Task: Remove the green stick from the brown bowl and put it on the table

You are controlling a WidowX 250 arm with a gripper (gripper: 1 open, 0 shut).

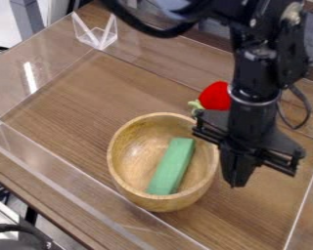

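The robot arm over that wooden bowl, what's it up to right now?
A single robot arm's gripper hangs pointing down just beside the brown bowl, on its right in the picture, shut and holding nothing. The green stick lies inside the bowl, so it has not been taken out onto the table yet. A red strawberry-like toy sits on the table behind the arm.
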